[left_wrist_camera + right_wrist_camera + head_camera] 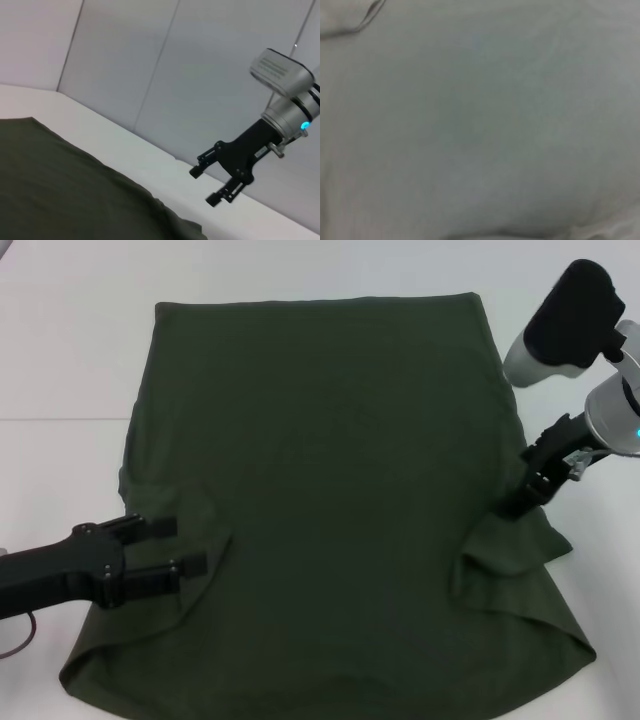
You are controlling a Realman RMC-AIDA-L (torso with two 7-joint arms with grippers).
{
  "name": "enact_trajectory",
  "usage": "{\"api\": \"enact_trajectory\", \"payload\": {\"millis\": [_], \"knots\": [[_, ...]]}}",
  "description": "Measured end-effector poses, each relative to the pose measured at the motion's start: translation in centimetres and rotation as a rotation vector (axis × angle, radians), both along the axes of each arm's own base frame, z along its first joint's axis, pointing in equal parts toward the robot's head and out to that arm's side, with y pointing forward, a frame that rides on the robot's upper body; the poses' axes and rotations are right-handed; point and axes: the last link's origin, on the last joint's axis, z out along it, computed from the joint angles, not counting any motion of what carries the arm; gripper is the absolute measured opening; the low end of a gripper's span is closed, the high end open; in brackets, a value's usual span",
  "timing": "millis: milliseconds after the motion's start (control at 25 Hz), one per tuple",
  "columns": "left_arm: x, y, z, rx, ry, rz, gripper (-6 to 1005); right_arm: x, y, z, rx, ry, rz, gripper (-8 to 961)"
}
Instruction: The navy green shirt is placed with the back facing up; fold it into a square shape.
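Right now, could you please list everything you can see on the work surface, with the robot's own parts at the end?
Shirt: one, dark olive green, spread flat across the middle of the table, both sleeves folded in over its body.
Table: one, white, under the shirt.
Wall: pale grey panels, behind the table's far edge.
Left claw: one, black, open, held above the shirt's left sleeve area.
Right claw: one, black on a silver arm with a blue light, at the shirt's right edge by the folded sleeve; the left wrist view shows it open.
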Motion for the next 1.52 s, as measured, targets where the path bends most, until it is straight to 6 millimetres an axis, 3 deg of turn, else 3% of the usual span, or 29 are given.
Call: {"api": "enact_trajectory", "payload": {"millis": [480, 1520], "knots": [[-1.0, -0.7, 0.0, 0.027, -0.034, 0.047, 875, -1.2, -1.3, -2.6, -0.156, -0.216, 0.126, 883], [-1.0, -0.9, 0.0, 0.054, -0.062, 0.063, 875, 0.4, -3.0, -6.5, -0.158, -0.253, 0.175, 883]]}}
